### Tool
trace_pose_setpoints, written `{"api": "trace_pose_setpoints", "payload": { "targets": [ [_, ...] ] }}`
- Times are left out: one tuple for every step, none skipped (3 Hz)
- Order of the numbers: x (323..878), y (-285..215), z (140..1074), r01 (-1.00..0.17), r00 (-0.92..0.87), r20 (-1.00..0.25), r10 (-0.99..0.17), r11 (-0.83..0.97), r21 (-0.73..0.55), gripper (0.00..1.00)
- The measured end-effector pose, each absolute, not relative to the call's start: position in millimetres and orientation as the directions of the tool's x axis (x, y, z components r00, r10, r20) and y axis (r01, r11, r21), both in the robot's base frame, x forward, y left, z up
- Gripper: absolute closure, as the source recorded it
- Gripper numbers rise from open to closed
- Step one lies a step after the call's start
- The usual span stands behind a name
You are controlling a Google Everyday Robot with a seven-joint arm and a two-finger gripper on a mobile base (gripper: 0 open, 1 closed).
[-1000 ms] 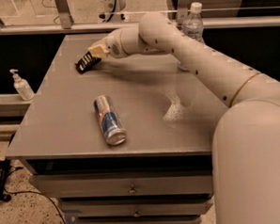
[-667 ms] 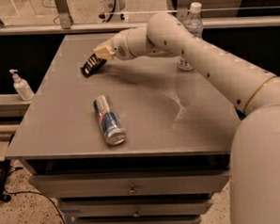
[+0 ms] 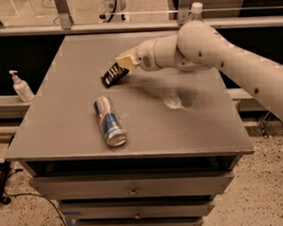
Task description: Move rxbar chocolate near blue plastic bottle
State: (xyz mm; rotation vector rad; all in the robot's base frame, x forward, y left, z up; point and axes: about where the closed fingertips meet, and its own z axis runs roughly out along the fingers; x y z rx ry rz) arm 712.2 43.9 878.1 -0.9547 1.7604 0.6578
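Observation:
The rxbar chocolate [image 3: 114, 75], a small black bar with white lettering, is held tilted just above the grey table top [image 3: 60, 114], left of centre at the back. My gripper [image 3: 125, 62] is shut on its upper right end, with the arm reaching in from the right. The blue plastic bottle [image 3: 196, 9] stands at the table's back right. Only its white cap and neck show above my arm, and the rest is hidden behind it.
A blue-and-silver drink can [image 3: 110, 121] lies on its side at the front centre-left of the table. A white pump dispenser [image 3: 21, 87] stands on a lower shelf to the left. The table has drawers [image 3: 131, 186] below.
My gripper has carried the rxbar to the right and a little toward the front. The can has not moved.

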Motion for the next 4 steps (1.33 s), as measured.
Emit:
{"api": "trace_pose_setpoints", "payload": {
  "targets": [
    [675.4,-0.4,876.1,-0.803,-0.247,-0.916,-0.316,0.596,0.011,1.00],
    [649.4,-50.5,870.6,-0.745,-0.297,-0.901,-0.317,0.667,0.011,1.00],
    [629.1,-108.3,858.5,-0.661,-0.348,-0.893,-0.285,0.750,0.018,1.00],
    [629.1,-108.2,858.5,-0.661,-0.348,-0.893,-0.285,0.750,0.018,1.00]
  ]
}}
